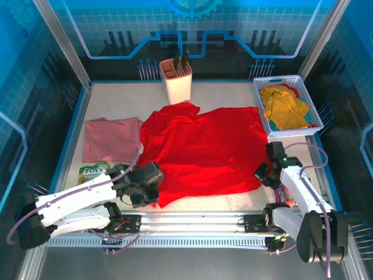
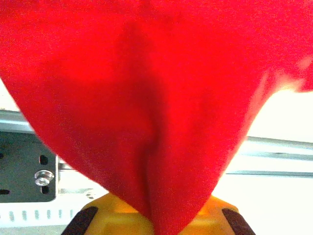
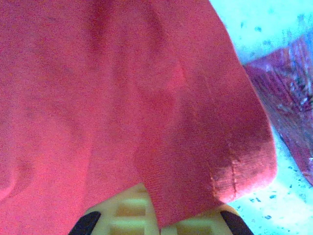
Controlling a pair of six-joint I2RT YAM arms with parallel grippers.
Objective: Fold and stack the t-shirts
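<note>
Your red t-shirt (image 1: 204, 149) lies spread open across the middle of the table (image 1: 221, 93), its cloth rumpled and reaching from near the far edge almost to the near edge. Your left gripper (image 1: 152, 199) sits at the shirt's near left corner, close to the table's near edge. In the left wrist view, the left gripper (image 2: 154, 220) has its jaws together on the red cloth, which rises in a pinched fold from between the yellow fingers (image 2: 98, 218). Your right gripper (image 1: 261, 174) is at the shirt's near right corner. In the right wrist view, the right gripper (image 3: 154, 218) is likewise clamped on the red hem, whose stitched edge hangs over the fingers (image 3: 122, 210). A purple packet (image 3: 288, 98) lies on the table just beside that corner, by the right edge. The pink t-shirt (image 1: 111, 139) rests folded flat by the left edge, its right side touching or just under the red shirt. A green packet (image 1: 93, 170) lies just nearer than it, toward the near left corner. The yellow t-shirts (image 1: 282, 108) are bunched inside the white basket (image 1: 278, 80) at the far right corner. A cream holder (image 1: 176, 81) with dark handles stands upright at the far edge, just beyond the red shirt.
</note>
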